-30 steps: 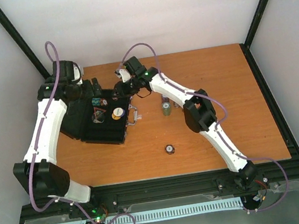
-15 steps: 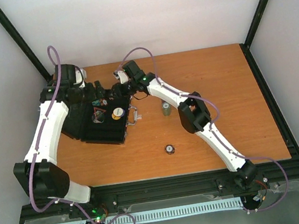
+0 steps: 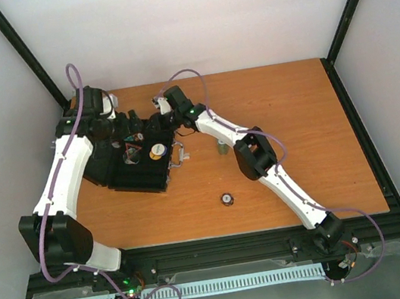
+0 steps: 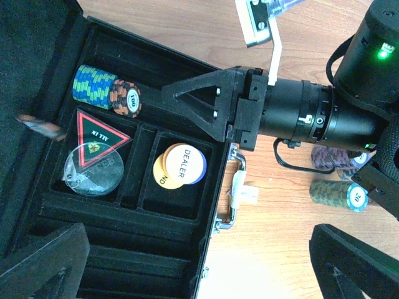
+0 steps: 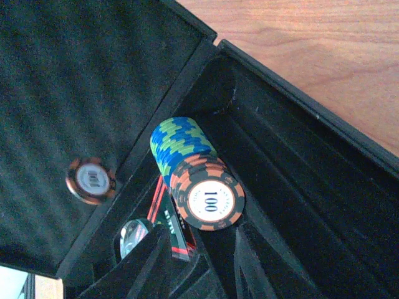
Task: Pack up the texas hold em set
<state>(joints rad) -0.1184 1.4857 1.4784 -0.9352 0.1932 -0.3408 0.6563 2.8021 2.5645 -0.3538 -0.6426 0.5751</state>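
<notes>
The black case (image 3: 139, 176) lies open at the back left, its lid (image 5: 75, 81) tipped back. In the left wrist view a blue-green chip stack (image 4: 93, 84) with orange chips (image 4: 126, 99) lies in a slot. Beside them are the triangular token (image 4: 96, 132), a clear disc (image 4: 93, 174) and dealer discs (image 4: 181, 167). One orange chip (image 5: 91, 180) is in the air over the lid. My right gripper (image 5: 199, 249) is open, its tips at the orange "100" chips (image 5: 211, 198). My left gripper (image 4: 199, 274) hovers wide open above the case.
A green chip stack (image 4: 336, 194) and a purple one (image 4: 340, 159) stand on the table right of the case, partly under my right arm (image 3: 215, 124). A small round disc (image 3: 227, 199) lies alone nearer the front. The wooden table (image 3: 313, 138) ends at black frame rails.
My right arm has reached a little further left and down over the open case. My left gripper has barely shifted.
</notes>
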